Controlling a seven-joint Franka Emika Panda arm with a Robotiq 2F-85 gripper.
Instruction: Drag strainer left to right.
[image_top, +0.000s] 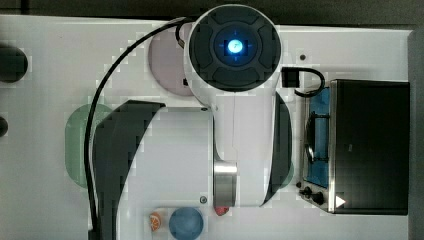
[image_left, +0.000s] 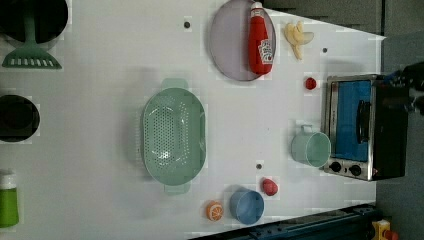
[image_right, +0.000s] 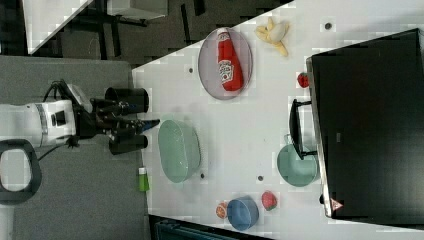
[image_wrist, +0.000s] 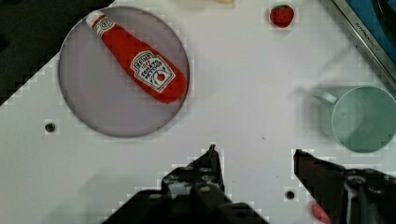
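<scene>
Hovering high over the white table (image_left: 100, 125), the black two-finger gripper (image_wrist: 254, 161) hangs w/ jaws spread, nothing between them, not touching anything.

Nearest the gripper in the right view: the large pale mint-green oval plastic strainer (image_left: 173, 135), upright, holes across its base, small tabs at both ends of the rim. It sits alone mid-table, apart from everything else.

Handling, my guess: thin moulded plastic, so light, stiff, not fragile; smooth base on a smooth top should slide easily. Likely tips or spins if pulled from high on one side. Best hold prob. the rim wall or a tab, or hook one finger inside the wall and drag.

Farther on: blue plastic cup (image_left: 247, 205), round grey-lilac plate (image_left: 230, 42) w/ red ketchup bottle (image_left: 260, 40), teal-green mug (image_left: 311, 148), then the toaster oven (image_left: 367, 127).
</scene>
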